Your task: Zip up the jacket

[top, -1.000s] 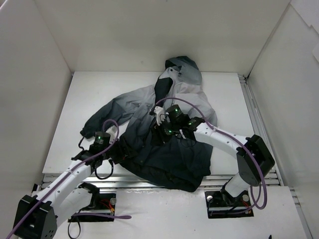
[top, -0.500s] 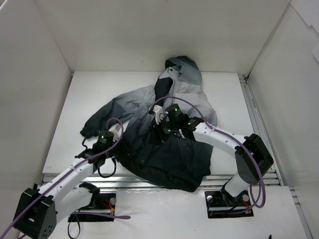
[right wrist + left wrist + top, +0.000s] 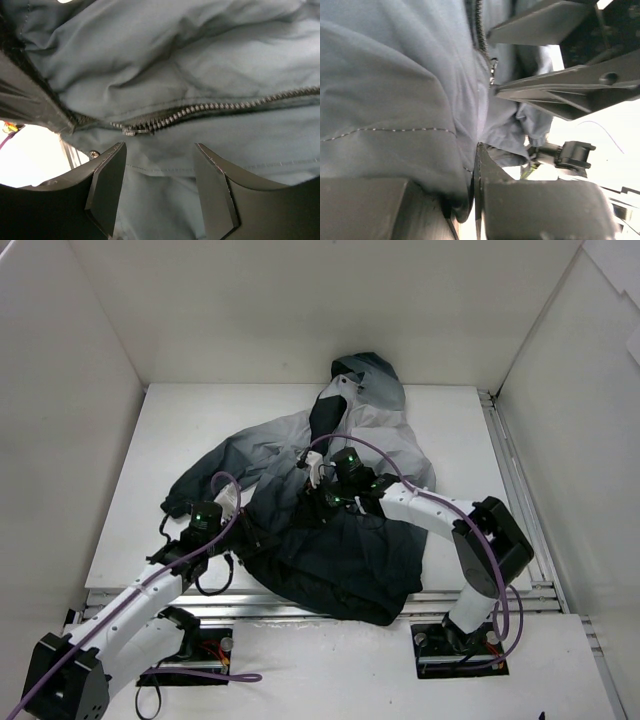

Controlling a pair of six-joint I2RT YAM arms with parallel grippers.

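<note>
Your left gripper [image 3: 472, 175] pinches the jacket [image 3: 340, 550] hem, likely to tension the zipper [image 3: 210, 107], while your right gripper [image 3: 160, 185] hangs with fingers apart over the slider [image 3: 134, 131], ready to grab it.

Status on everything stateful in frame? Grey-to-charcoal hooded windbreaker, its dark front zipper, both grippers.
grey-to-charcoal hooded windbreaker: rumpled on the white table, collar gaping open.
dark front zipper: teeth meshed beside the dark slider, not zipped to the collar.
left gripper: shut on windbreaker fabric.
right gripper: open, poised at the slider.
</note>
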